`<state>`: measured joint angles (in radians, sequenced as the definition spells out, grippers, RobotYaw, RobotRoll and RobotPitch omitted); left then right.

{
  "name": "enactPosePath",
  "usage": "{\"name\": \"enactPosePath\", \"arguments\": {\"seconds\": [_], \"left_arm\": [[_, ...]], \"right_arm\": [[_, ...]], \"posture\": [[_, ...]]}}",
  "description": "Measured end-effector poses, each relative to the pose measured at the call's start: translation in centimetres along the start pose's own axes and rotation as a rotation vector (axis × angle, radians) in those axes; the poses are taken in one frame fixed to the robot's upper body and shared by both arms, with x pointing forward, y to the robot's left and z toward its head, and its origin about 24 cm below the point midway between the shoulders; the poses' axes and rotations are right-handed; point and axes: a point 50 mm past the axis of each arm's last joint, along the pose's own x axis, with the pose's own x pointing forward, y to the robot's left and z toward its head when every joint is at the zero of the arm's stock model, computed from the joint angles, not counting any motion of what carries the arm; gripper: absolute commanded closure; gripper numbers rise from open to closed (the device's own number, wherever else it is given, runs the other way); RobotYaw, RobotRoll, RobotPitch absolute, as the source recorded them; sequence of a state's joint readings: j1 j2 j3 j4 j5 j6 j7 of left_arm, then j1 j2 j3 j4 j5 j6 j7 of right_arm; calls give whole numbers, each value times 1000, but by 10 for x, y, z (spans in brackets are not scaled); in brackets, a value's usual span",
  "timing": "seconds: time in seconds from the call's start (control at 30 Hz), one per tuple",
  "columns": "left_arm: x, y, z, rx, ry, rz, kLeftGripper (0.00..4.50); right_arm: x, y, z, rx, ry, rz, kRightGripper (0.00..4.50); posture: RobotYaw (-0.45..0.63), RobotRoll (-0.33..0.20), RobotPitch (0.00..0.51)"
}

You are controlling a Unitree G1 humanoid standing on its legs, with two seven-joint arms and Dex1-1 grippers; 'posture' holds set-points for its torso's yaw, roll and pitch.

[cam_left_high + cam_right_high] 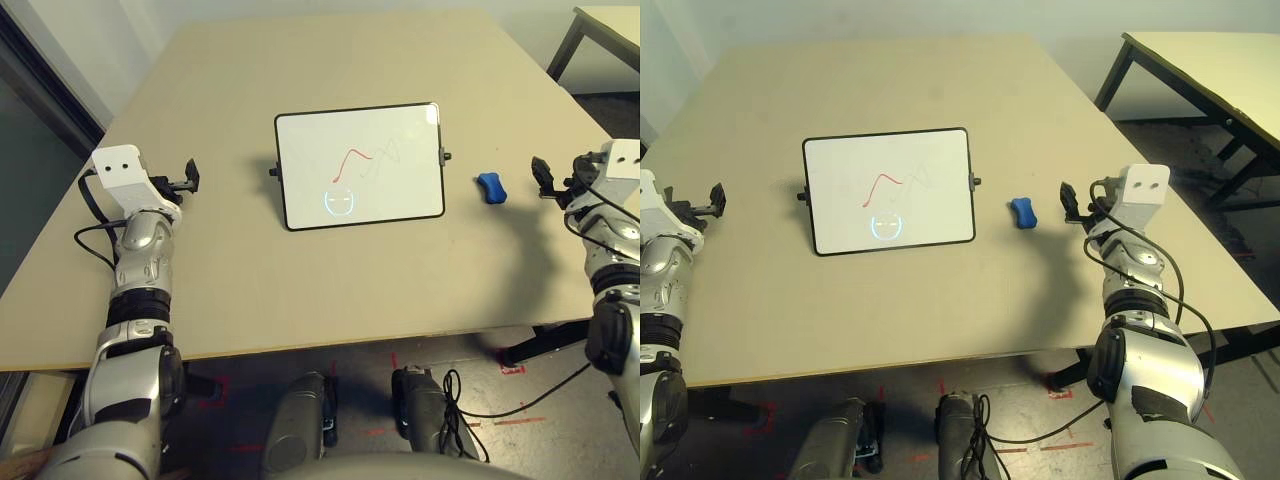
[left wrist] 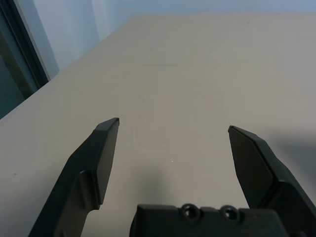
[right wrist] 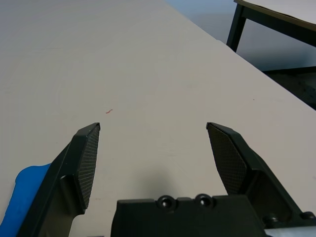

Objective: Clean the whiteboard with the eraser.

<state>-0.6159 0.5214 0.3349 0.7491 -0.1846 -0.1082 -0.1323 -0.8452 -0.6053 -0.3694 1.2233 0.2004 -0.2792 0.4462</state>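
Blue eraser (image 1: 491, 188) lies beside the open, empty right tool (image 3: 153, 126), which should centre over it before closing; the left tool (image 2: 174, 123) is spread, empty.

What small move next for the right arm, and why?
Probably ease the open black right gripper leftward, toward the small blue block eraser: it lies on the table just left of that gripper, outside its fingers, and the white black-framed whiteboard still bears red marks.

The board (image 1: 380, 195) looks smooth and glossy, the table (image 1: 240, 280) smooth and matt, and the eraser (image 1: 491, 188) like matt foam or plastic.
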Motion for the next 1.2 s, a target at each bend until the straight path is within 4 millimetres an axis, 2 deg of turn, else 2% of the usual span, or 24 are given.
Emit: {"name": "enactPosePath", "arguments": {"seconds": [0.1,0.23,0.33,0.5,0.6,0.67,0.73,0.83,0.9,1.2], "left_arm": [[2,-1,3,7,-8,6,0],[2,-5,-1,17,2,9,0],[4,-9,4,14,-12,-10,0],[13,-10,38,15,-87,-125,0],[15,-16,64,22,-130,-244,0],[14,-21,71,24,-129,-307,0],[9,-31,75,50,-98,-402,0],[0,-58,89,85,-82,-578,0],[-6,-70,95,101,-76,-656,0],[-21,-107,97,115,-37,-838,0]], "right_arm": [[0,-1,0,2,0,3,32],[-1,-3,0,-2,2,0,32],[-2,-6,1,2,18,-9,32],[4,-6,12,21,47,1,32],[15,7,30,14,53,51,32],[19,15,37,11,58,80,32],[23,29,38,16,102,122,32],[27,55,35,37,161,187,32],[27,66,32,47,187,205,32],[19,67,12,53,269,156,32]], "posture": [[-15,0,170],[-29,0,166],[-19,0,162],[-9,0,159],[-14,0,155],[-14,0,151],[-16,0,151],[-14,0,154],[-10,0,157],[-13,0,163]]}}
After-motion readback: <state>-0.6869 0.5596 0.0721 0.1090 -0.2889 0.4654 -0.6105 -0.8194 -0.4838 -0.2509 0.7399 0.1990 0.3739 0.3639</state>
